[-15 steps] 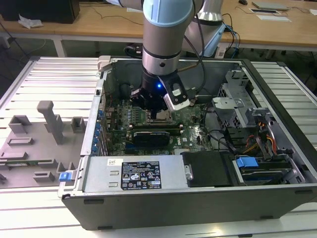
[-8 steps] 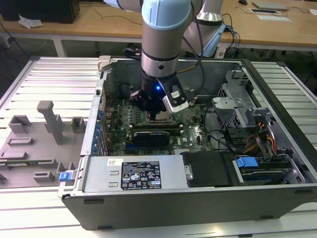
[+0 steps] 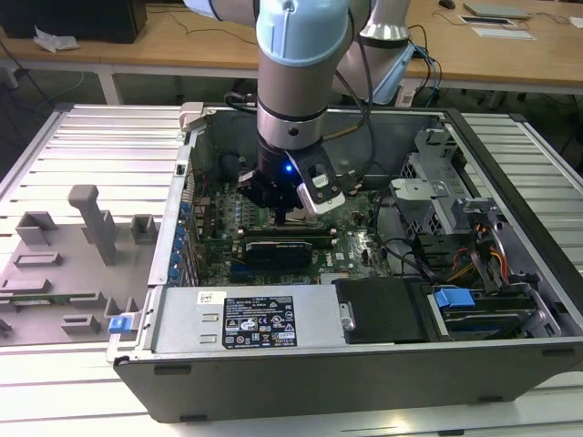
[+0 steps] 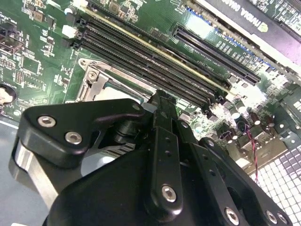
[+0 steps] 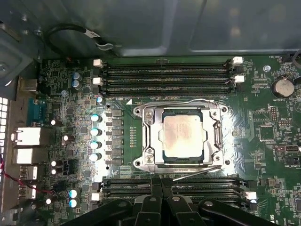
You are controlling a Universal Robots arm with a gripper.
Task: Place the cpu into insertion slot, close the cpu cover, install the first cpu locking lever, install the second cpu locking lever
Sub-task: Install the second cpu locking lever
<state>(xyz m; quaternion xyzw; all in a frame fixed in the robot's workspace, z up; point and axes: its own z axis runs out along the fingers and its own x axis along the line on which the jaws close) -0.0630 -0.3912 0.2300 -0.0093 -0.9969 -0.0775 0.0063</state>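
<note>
With the cpu [image 5: 182, 133] seated under the closed cpu cover [image 5: 217, 136], my hand [image 5: 161, 181], fingers together and gripping nothing, hovers beside the socket; a slipped locking lever [image 5: 197, 173] could leave the cover unclamped.

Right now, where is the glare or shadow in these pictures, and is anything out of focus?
In the first wrist view the cpu is evenly lit and sharp, with bright shine on the cpu cover. In the second wrist view the gripper is dark, and glare washes out only small patches of the motherboard beyond it.
</note>
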